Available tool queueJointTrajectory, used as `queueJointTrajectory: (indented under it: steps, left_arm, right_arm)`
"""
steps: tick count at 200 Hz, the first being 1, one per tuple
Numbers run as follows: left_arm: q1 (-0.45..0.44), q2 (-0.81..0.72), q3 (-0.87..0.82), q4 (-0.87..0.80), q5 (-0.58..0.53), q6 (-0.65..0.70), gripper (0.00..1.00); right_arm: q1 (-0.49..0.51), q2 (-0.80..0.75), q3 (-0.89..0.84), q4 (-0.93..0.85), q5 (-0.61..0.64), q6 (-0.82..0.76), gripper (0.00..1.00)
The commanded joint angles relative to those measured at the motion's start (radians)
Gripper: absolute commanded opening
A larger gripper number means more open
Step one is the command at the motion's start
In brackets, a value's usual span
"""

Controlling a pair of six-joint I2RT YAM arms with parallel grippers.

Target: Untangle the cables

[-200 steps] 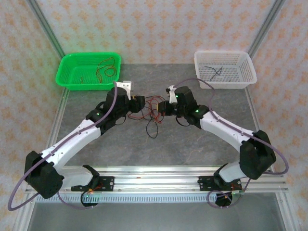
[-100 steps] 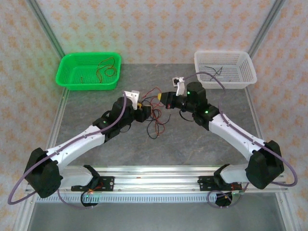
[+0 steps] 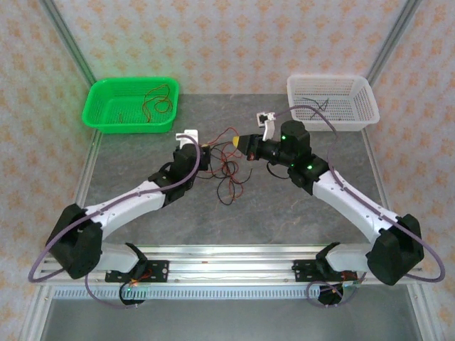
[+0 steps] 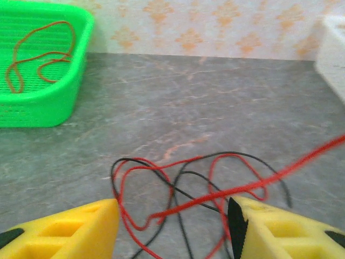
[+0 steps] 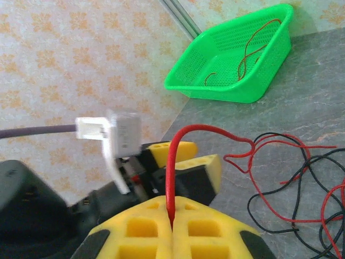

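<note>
Over the last second the right end effector (image 3: 237, 142) has risen over the middle of the bench (image 3: 298, 213), drawing a red strand (image 5: 171, 162) out of the cables (image 3: 229, 176). The left end effector (image 3: 204, 151) has shifted a little toward the far edge, and its arm's shoulder has swung inward. In the last half second the right arm has hardly moved.

The right end effector (image 5: 172, 222) is pressed together on the red strand, which rises from between its fingertips and arcs over to the tangle. The left end effector (image 4: 172, 229) is spread, well above the bench, with red and black loops of the cables (image 4: 188, 181) between its fingers; whether they touch a strand cannot be told.

The cables lie mid-bench between the two end effectors, one black loop trailing toward the near edge. The green basket (image 3: 129, 128) at the far left corner holds a red cable (image 3: 160, 99). The white basket (image 3: 330, 77) at the far right corner holds a black cable (image 3: 317, 106).
</note>
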Motion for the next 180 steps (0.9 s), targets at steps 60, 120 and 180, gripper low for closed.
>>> queueJointTrajectory:
  steps: [60,120,180]
  left_arm:
    - [0.088,0.183,0.017,0.116,-0.113,-0.065,0.52]
    - [0.149,0.231,-0.041,0.167,-0.03,-0.121,0.51]
    - [0.171,0.243,-0.079,0.205,0.021,-0.146,0.5]
  right_arm:
    - [-0.002,-0.111,0.097,-0.087,0.016,0.038,0.0]
    - [-0.004,-0.152,0.249,-0.25,0.114,0.023,0.0]
    - [-0.005,-0.131,0.447,-0.372,0.151,-0.027,0.0]
